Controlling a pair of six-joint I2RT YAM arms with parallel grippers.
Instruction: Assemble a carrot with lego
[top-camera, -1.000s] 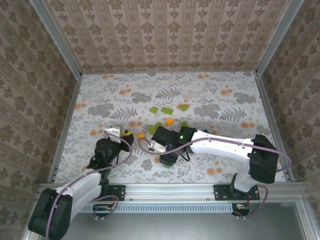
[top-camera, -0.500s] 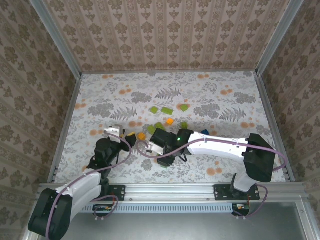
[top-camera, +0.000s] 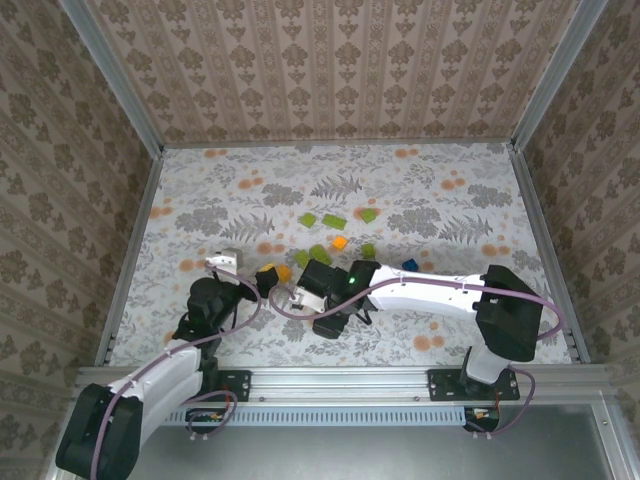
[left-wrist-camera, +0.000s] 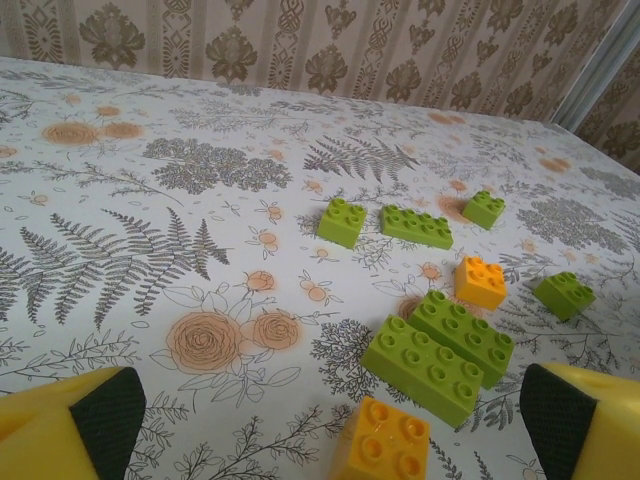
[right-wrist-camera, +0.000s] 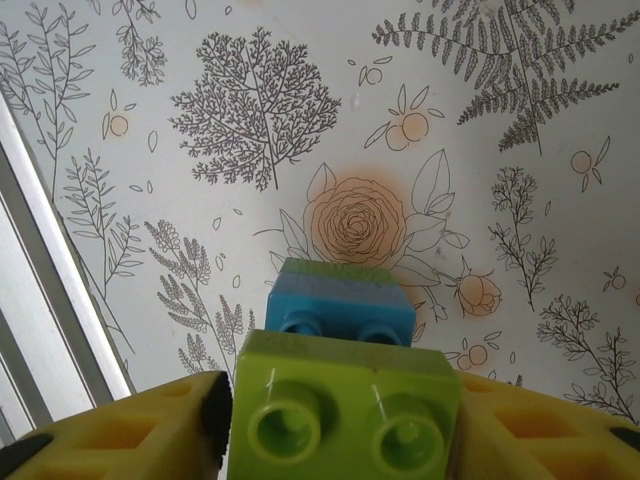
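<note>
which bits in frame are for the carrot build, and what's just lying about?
Job:
- brick stack, lime-green on blue
- near orange brick
- far orange brick
- three long lime-green bricks
- small lime-green bricks
- loose blue brick

Not job, just surroundings:
- floral table cover
- aluminium rail
- patterned wall

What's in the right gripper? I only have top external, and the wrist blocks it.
Observer: Right wrist view: a lime-green brick is in the gap between the fingers of the right gripper. I can't tell whether it is clamped.
Operator: Single brick?
Observer: No, a blue brick is joined on its far side.
Operator: Left gripper?
Observer: Left wrist view: the left gripper is wide open and holds nothing. An orange brick lies loose on the table, seen in the gap.
</note>
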